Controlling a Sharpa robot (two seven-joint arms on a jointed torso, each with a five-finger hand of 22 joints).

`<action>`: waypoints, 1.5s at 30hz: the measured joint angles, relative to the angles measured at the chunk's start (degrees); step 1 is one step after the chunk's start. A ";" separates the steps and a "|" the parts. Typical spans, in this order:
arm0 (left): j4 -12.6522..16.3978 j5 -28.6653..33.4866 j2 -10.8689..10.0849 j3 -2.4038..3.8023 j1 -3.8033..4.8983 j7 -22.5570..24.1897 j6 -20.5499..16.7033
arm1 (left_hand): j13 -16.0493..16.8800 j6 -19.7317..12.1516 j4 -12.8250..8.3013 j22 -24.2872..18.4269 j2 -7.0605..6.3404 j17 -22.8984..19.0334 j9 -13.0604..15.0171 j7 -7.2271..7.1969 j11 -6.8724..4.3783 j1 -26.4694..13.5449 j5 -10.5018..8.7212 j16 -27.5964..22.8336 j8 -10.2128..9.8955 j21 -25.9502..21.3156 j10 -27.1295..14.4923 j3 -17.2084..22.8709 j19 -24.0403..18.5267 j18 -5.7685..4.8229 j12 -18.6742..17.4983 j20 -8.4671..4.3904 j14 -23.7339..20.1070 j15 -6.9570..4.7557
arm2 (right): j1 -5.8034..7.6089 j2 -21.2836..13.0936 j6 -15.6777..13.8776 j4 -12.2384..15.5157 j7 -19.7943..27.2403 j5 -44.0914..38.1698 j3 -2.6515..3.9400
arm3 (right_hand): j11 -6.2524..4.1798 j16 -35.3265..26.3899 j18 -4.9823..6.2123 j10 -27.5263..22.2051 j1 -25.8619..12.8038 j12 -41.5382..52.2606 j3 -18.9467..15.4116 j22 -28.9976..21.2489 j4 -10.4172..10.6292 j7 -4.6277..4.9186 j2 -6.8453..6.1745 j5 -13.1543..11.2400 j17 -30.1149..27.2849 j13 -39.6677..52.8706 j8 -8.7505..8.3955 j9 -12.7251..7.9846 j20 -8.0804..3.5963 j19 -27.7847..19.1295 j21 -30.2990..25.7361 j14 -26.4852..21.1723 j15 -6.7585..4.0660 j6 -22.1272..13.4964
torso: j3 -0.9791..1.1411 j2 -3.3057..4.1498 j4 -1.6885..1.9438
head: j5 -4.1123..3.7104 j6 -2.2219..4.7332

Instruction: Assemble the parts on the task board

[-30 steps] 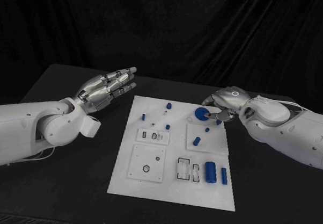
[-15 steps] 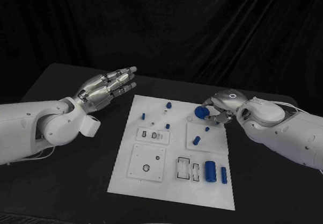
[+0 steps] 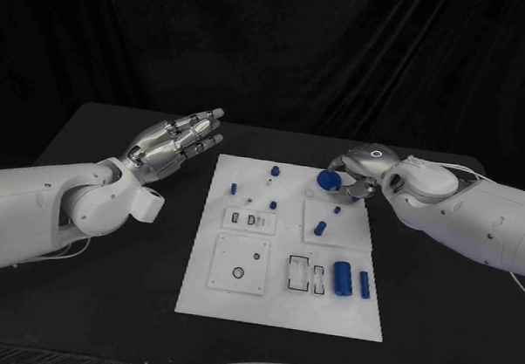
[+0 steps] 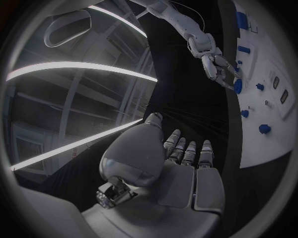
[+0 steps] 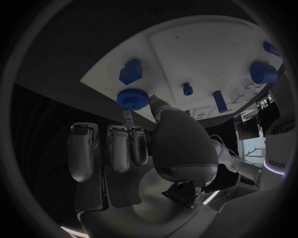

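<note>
Black table [image 3: 107, 218]: right hand [image 3: 363, 171] pinches ribbed blue disc [image 3: 327, 180].

In the head view the right robot hand [image 3: 362, 177] hides its own fingertips and the underside of the round blue knurled part [image 3: 327, 181] just beside them, so whether that part touches the task board [image 3: 278, 311] cannot be told, and the tiny blue pegs [image 3: 273, 206] nearby are small but plain to see.

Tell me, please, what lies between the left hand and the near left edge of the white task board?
Nothing: the head view shows only bare black table between the left hand, held open above it, and the task board.
</note>
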 measured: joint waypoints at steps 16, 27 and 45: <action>-0.08 0.00 -0.02 0.00 -0.02 -0.33 0.29 | 0.00 0.00 0.00 0.01 0.00 0.01 0.00 0.00 0.00 0.00 0.00 0.00 0.00 0.00 0.00 0.00 0.00 0.00 0.00 0.00 0.00 0.00 | -0.21 -0.38 -1.17 -0.16 1.07 1.67 -0.10 | 0.00 0.00 0.01 0.00 -1.27 0.00 -1.20 -0.01 -0.56 -0.80 2.94 1.63 -0.01 -0.01 16.16 13.10 0.00 0.00 -0.45 0.00 0.00 -2.23 | -0.02 -0.01 0.01 | -0.01 0.09; -0.06 0.00 -0.22 0.00 -0.02 -0.62 0.32 | -0.01 0.00 0.00 0.01 0.00 0.02 0.00 0.00 0.00 0.00 0.27 0.00 0.00 0.00 0.00 0.00 0.00 0.00 0.00 0.00 0.00 0.00 | -0.42 -0.67 -2.35 -0.02 1.79 1.86 -0.26 | -0.01 0.00 0.01 0.00 -0.51 0.00 -0.79 -0.01 -0.97 -0.72 2.18 1.79 -0.01 -0.01 16.56 14.13 0.00 0.00 -0.68 0.00 0.00 -6.65 | -0.01 -0.03 -0.05 | 0.21 0.12; -0.11 -0.01 -0.17 0.00 -0.03 -0.96 0.43 | -0.01 0.00 0.00 0.01 0.22 0.03 0.00 0.00 -0.01 0.22 0.27 0.00 0.00 0.00 0.00 0.00 0.21 -0.01 0.00 0.20 0.00 0.00 | -0.44 -1.47 -2.54 0.30 1.83 1.89 -0.28 | -0.01 0.00 0.01 0.00 0.27 0.00 -0.70 0.03 -0.39 -0.40 0.45 2.27 -0.01 0.03 13.62 11.29 0.00 0.00 -0.68 0.00 0.00 -11.06 | 0.00 -0.05 -0.03 | 0.32 0.19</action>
